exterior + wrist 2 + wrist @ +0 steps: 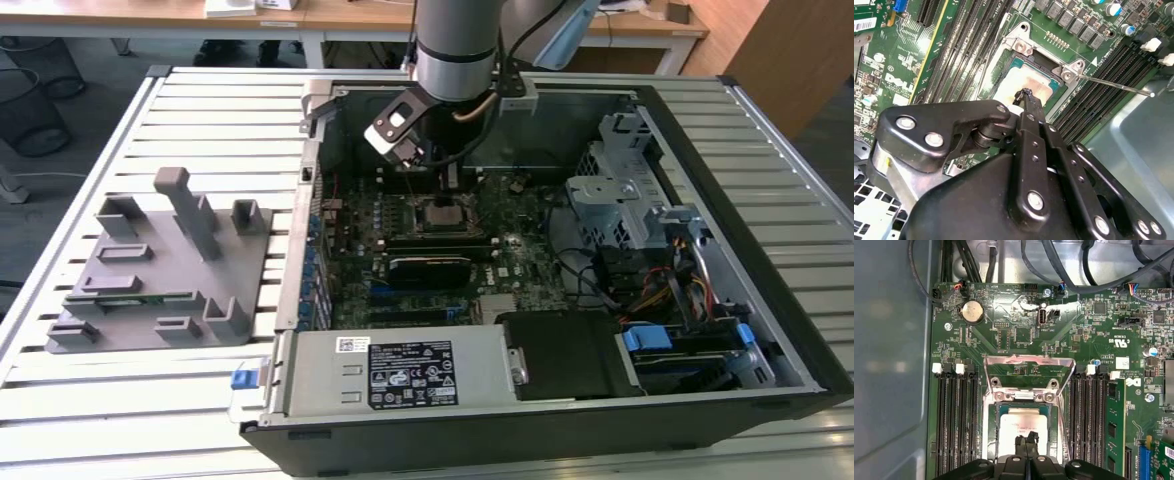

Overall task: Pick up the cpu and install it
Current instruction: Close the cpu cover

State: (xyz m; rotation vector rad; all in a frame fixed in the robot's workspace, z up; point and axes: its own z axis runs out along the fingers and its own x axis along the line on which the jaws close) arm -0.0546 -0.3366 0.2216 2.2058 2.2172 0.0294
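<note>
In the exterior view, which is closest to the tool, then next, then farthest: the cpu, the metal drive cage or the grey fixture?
1. The cpu, right under the tool.
2. The metal drive cage, toward the exterior view's right.
3. The grey fixture, far out on the exterior view's left.

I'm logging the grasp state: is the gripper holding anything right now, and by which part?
Nothing appears to be held. The fingers are shut together, with their tips at the top face of the cpu, which lies flat in the socket.

Black claw [1026,96] links with silver screws [1035,200]; silver-grey arm [451,45].
</note>
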